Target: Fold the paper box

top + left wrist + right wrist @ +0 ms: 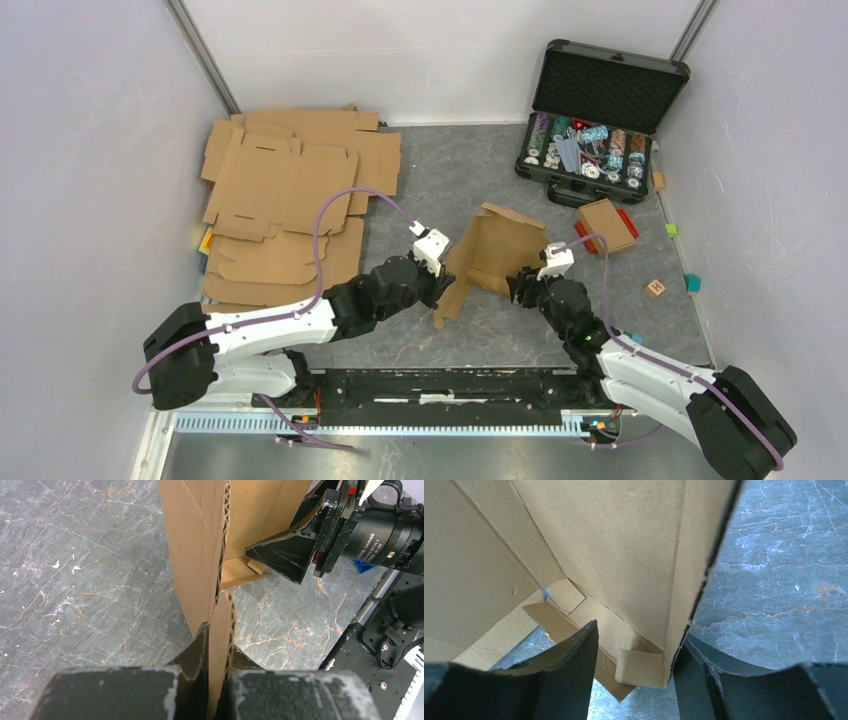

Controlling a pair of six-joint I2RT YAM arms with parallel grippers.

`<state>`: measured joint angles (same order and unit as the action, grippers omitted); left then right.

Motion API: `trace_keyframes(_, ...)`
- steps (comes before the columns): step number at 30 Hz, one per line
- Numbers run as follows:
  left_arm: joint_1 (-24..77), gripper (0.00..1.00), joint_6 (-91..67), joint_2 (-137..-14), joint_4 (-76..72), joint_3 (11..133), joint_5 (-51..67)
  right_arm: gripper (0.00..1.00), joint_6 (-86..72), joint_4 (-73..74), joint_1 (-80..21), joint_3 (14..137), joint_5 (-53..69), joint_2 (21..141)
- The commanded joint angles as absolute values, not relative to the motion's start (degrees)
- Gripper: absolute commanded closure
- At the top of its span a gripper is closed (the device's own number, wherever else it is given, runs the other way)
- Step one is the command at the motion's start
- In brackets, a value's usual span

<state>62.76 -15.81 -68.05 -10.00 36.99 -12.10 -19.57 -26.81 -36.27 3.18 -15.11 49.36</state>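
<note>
Brown corrugated cardboard forms the paper box [495, 250], which stands half-folded and tilted on the grey marbled bench [450, 180]. It is well apart from the open black case of poker chips [600, 120], nearer the arms' bases than that case and to its left in the overhead view. The left hand [438, 283] is clamped on a flap at the side of the box farthest from the case. Its wrist camera shows the flap's fluted edge [200, 540] pinched flat between the two dark fingers [195, 652]. The right hand [520, 285] meets the box on the side toward the case, with its jaws parted and straddling an upright wall. In its wrist view that wall [624, 545] rests against one finger [704, 675], a clear gap separates it from the other finger, and small tabs lie folded at the inner corner. A stack of flat cardboard blanks [290, 190] lies far to the left of the case, beyond the box. A small brown carton [607, 222] lies just in front of the case.
</note>
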Motion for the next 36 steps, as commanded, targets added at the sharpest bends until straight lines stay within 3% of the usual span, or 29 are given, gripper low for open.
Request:
trace_keyframes(1, 63.85, 0.97, -18.81, -69.27, -9.23, 38.2, -10.73, 0.4, -23.43, -34.11, -36.65, 0.91, -13.39, 47.93)
trace_keyframes(25, 64.0, 0.96, -18.2, -67.82, -8.61, 37.5, -13.0, 0.38, -22.17, -12.5, -36.54, 2.11, -28.11, 38.72)
trace_keyframes(36, 63.99, 0.97, -17.85, -67.72, -8.26, 37.45, -13.37, 0.36, -21.35, -4.03, -34.46, 6.02, -25.21, 33.05)
